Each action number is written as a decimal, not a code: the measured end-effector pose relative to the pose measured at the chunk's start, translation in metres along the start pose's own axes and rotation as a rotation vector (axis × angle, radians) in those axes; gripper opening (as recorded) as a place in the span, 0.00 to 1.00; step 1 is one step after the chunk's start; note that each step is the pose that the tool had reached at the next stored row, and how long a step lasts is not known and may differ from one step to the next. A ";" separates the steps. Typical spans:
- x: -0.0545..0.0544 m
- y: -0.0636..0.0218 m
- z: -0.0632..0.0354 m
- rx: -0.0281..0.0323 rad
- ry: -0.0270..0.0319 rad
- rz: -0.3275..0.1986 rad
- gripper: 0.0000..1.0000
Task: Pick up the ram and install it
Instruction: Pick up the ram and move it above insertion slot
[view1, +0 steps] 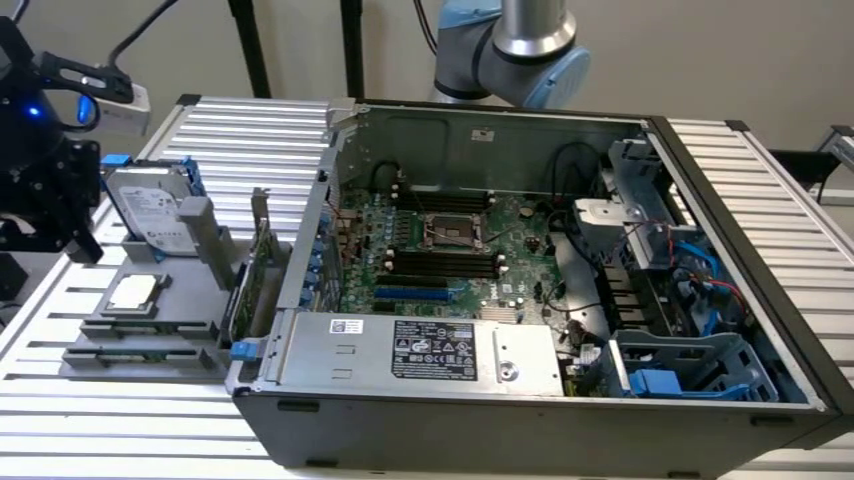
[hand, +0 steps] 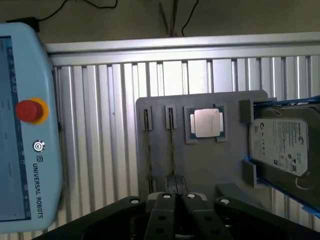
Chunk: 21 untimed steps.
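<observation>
Two ram sticks stand on edge in slots of the grey holder tray (hand: 200, 165): one ram stick (hand: 171, 145) and a second (hand: 147, 150) beside it. They also show as thin strips (view1: 144, 327) at the exterior view's left. My gripper (hand: 176, 197) hangs well above the tray, over the nearer stick's end, its fingers together with nothing between them. In the exterior view the black gripper (view1: 40, 200) is at the far left, above the tray. The motherboard's black memory slots (view1: 434, 263) lie empty inside the open computer case (view1: 534, 420).
On the tray sit a square silver processor (hand: 207, 122) and a hard drive (hand: 280, 145). An upright green expansion card (view1: 260, 265) stands between tray and case. A teach pendant (hand: 25, 125) lies on the ribbed table beside the tray.
</observation>
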<state>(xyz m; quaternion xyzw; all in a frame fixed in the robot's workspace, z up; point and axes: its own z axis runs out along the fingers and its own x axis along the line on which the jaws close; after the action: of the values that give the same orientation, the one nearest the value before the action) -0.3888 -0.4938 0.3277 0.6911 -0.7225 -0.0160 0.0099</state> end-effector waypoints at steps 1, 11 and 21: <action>0.000 -0.0009 0.0004 -0.0014 0.0003 -0.005 0.11; 0.006 -0.0031 0.0028 -0.0070 0.0008 -0.008 0.30; 0.010 -0.0038 0.0185 -0.0061 0.0006 -0.012 0.42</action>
<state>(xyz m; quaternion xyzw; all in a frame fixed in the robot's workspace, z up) -0.3861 -0.5039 0.3091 0.6955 -0.7182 -0.0180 0.0122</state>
